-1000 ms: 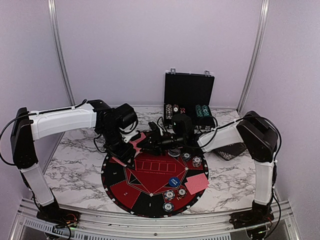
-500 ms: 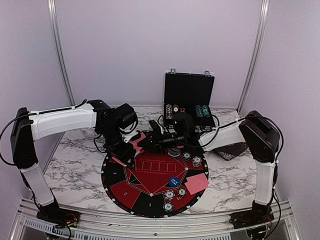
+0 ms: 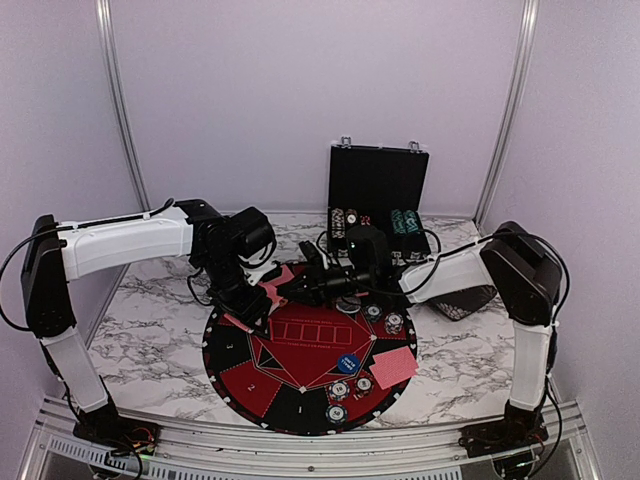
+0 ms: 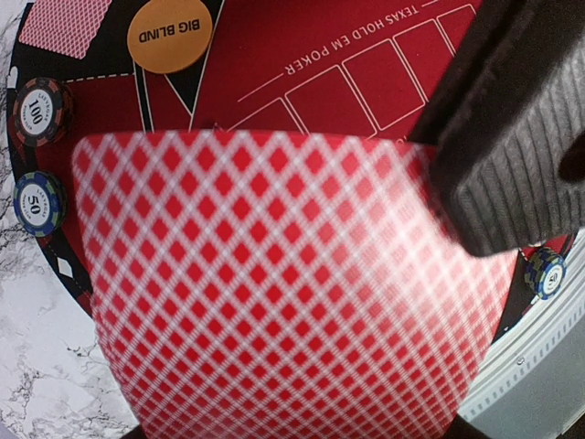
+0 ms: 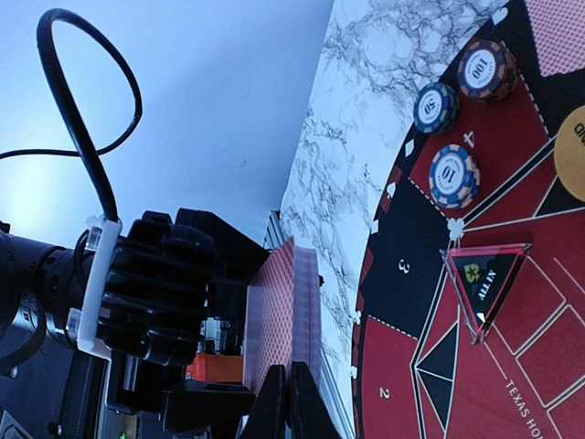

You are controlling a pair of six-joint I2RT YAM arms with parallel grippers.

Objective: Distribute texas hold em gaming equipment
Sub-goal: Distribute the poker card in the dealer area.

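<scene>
A deck of red-backed playing cards (image 4: 283, 293) fills the left wrist view, and my left gripper (image 3: 255, 302) is shut on it above the mat's far left edge. My right gripper (image 5: 292, 404) is shut, its jaws pinching the near edge of one card (image 5: 279, 311) of that deck. One of its ribbed fingers (image 4: 512, 137) crosses the deck's upper right corner. Striped-edge chips (image 5: 454, 176) and an orange Big Blind button (image 4: 169, 35) lie on the mat. A blue button (image 3: 348, 363) and a face-down card (image 3: 393, 367) lie at the mat's near right.
The round red-and-black mat (image 3: 300, 400) lies between the arms. On it stands a clear triangular marker (image 5: 484, 283). An open black chip case (image 3: 378, 195) stands at the back. A black square dish (image 3: 462, 302) lies under the right forearm.
My right gripper's jaws have shut on the card's edge and the hand has edged right, away from the deck. The left arm has not moved.
</scene>
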